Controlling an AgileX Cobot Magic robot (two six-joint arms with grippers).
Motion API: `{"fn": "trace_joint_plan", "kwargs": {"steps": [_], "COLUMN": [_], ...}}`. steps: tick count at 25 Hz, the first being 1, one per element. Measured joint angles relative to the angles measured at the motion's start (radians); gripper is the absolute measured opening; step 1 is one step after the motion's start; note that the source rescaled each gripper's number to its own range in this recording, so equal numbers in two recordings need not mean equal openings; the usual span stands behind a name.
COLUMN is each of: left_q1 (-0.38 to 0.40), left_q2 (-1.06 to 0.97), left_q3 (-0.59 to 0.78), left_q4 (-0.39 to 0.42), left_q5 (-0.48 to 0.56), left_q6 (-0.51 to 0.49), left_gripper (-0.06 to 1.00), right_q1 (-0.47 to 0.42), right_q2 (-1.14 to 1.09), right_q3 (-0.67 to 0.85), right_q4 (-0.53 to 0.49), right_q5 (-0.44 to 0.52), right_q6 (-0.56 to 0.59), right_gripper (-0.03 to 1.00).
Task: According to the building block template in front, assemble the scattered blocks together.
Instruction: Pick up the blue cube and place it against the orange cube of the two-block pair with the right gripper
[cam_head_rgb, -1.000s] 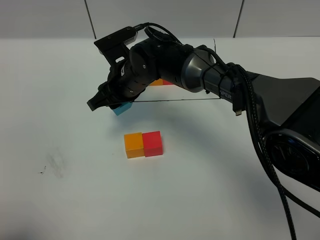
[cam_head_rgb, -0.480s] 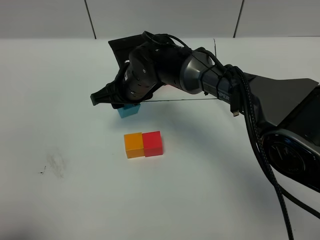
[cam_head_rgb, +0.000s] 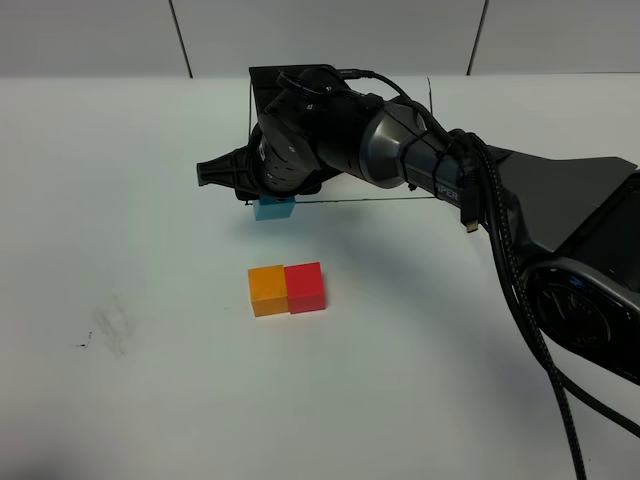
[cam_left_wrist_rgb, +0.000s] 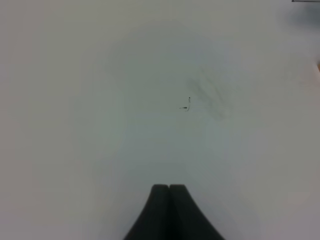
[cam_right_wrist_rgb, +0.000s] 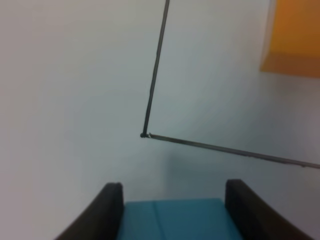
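Bare table around paired blocks

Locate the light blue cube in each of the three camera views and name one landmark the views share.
Exterior high: the light blue cube sits under the right gripper, just behind the orange cube and red cube.
Left wrist: not in it.
Right wrist: between the fingers, at the bottom edge.
Shared landmark: the black drawn rectangle, in the exterior and right wrist views.

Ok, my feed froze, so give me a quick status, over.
Right gripper shut on blue cube, near the drawn frame's corner. Left gripper shut, empty. Orange cube and red cube joined on table. Nothing in the way.
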Motion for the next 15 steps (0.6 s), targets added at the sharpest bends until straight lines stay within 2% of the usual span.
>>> {"fn": "trace_joint_plan", "kwargs": {"steps": [15], "left_q1": [0.000], "left_q2": [0.000], "left_q3": [0.000], "left_q4": [0.000], "left_q5": [0.000], "left_q6": [0.000], "left_gripper": [0.00], "right_q1": [0.000], "right_q2": [0.000], "right_q3": [0.000], "right_q4": [0.016], "right_q5": [0.048], "right_q6": [0.064], "right_gripper": [0.46]}}
